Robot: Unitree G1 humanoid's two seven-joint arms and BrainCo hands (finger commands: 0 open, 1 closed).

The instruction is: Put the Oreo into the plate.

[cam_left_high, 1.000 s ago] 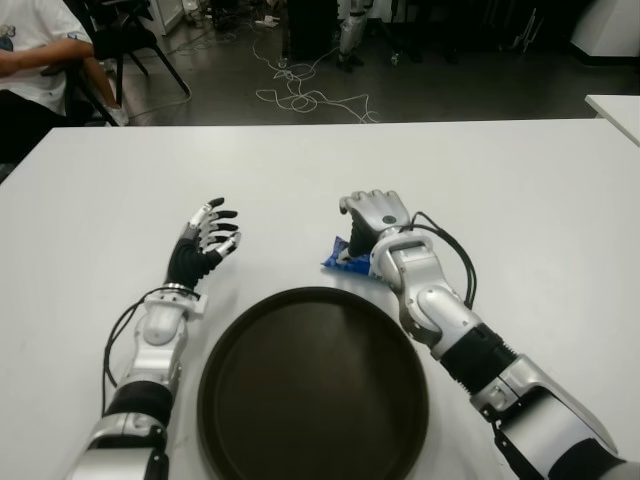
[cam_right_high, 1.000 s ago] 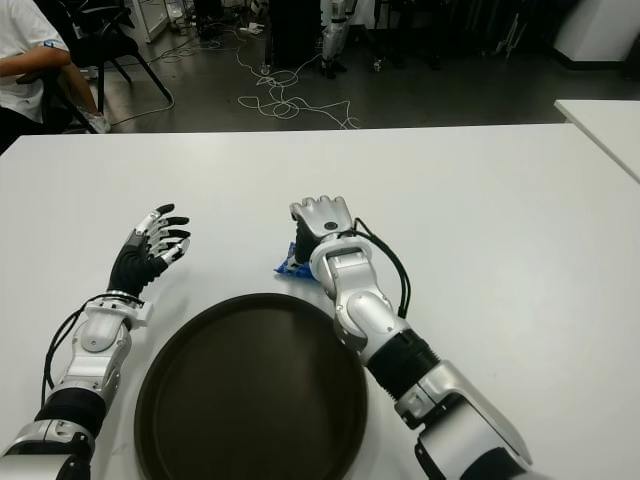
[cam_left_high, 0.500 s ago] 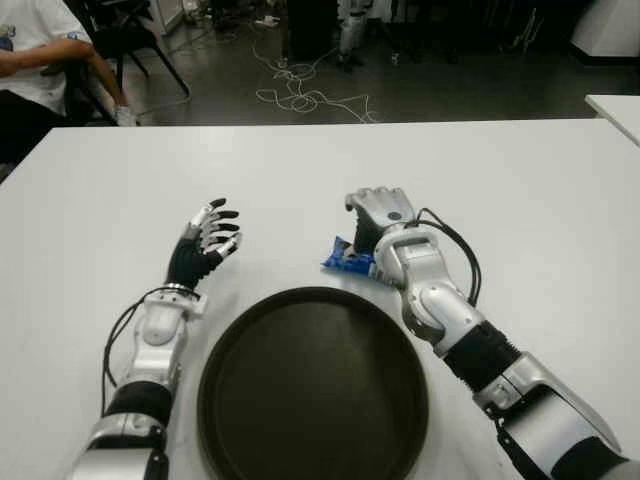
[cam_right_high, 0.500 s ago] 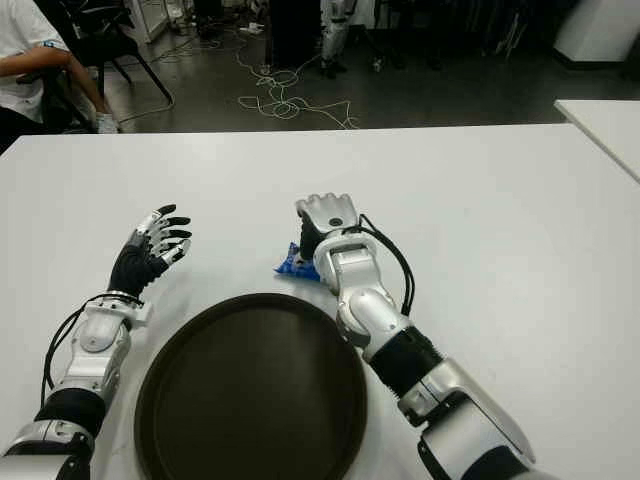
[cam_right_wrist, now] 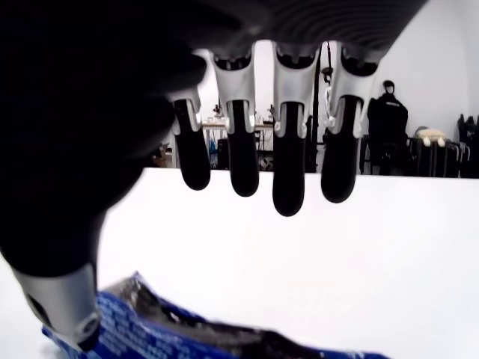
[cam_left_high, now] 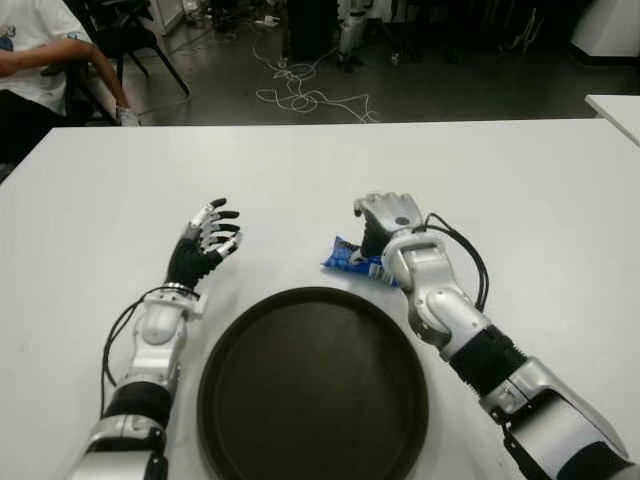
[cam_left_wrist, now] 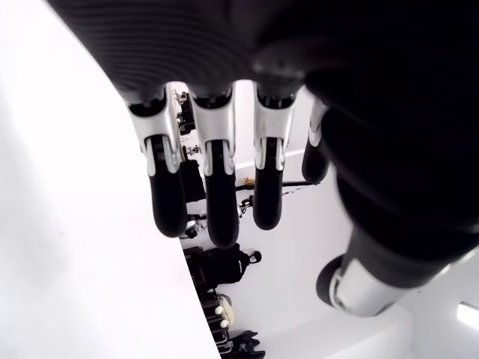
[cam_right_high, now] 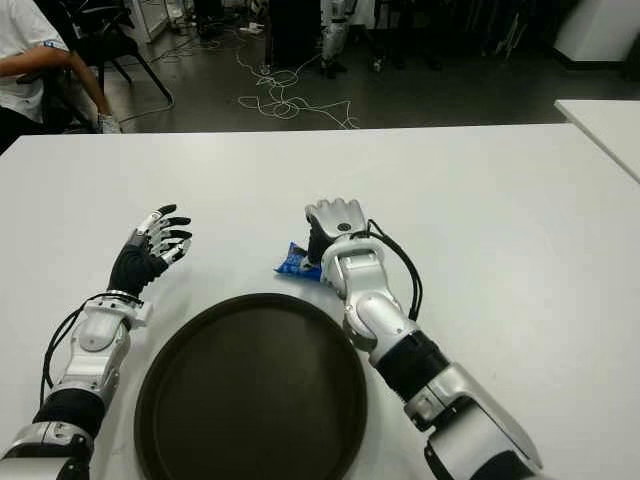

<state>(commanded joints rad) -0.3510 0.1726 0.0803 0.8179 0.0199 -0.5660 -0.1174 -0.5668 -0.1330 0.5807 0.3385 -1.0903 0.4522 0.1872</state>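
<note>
Plate (cam_left_high: 312, 385) is set nearest on the desk (cam_left_high: 520, 180). Just beyond its far rim the Oreo (cam_left_high: 350, 259) lies, with the right hand (cam_left_high: 388, 215) poised over it, fingers (cam_right_wrist: 290, 161) curved but ungrasping. Left of the plate, the left hand (cam_left_high: 205, 240) is held spread.

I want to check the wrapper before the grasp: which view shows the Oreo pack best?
The right wrist view: the Oreo pack fills its foreground under the open right hand. Both eye views show only its blue end beside that hand; the left wrist view shows none.
</note>
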